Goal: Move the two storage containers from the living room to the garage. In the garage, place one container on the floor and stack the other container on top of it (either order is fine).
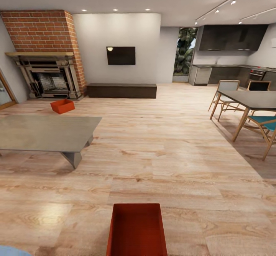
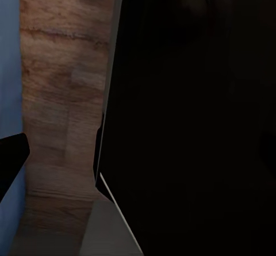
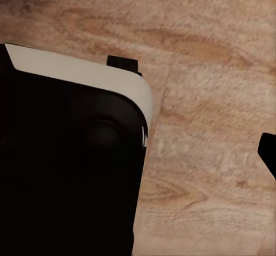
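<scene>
Red-orange marks both bins in the head view: the near bin (image 1: 138, 229) sits on the wood floor (image 1: 172, 164) right in front of the robot, open top up, and the far bin (image 1: 62, 105) lies well apart, by the fireplace (image 1: 48, 76) and beyond the grey table (image 1: 46, 132). Both look like stiff, light, smooth-walled tubs; the flaring sides would likely slip under a squeeze, so my guess is the rim, pinched over one wall, is the place to take hold.

From the left wrist, dark robot body blocks most of the frame beside a strip of wood planks; whether that gripper is spread or pressed together I cannot tell.

From the right wrist, planks and a black-and-white robot part show; its gripper state is likewise unclear.
</scene>
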Available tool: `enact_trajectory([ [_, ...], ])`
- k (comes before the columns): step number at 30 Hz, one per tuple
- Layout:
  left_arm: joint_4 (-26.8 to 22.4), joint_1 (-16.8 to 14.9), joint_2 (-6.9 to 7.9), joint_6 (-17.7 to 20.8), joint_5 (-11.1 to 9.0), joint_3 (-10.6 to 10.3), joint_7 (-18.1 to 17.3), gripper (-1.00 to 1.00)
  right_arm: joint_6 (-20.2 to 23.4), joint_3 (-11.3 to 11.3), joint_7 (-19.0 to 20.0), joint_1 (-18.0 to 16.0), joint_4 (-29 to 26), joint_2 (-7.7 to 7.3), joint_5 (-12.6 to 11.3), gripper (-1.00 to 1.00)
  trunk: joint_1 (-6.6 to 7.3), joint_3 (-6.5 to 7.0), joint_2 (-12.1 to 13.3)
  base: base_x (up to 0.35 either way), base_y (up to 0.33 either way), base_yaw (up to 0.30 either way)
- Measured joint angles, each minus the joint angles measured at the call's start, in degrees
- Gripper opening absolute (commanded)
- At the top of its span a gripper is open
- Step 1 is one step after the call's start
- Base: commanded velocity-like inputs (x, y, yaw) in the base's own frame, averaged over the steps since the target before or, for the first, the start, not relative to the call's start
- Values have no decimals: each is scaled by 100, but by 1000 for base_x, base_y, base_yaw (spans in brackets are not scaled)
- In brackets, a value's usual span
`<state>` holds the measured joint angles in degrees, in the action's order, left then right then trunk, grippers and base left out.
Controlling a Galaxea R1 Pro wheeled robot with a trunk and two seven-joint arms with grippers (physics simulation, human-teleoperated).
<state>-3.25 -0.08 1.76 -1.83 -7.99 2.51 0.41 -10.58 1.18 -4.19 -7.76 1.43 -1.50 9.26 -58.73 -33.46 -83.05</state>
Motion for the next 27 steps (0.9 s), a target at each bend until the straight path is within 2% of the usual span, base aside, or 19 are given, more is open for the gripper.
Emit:
enact_trajectory([
  [27,0,0,1,-3,0,0,0,100,-1,-4,-6,0,0,-4,2,100,0,-249,0,0,0,0],
])
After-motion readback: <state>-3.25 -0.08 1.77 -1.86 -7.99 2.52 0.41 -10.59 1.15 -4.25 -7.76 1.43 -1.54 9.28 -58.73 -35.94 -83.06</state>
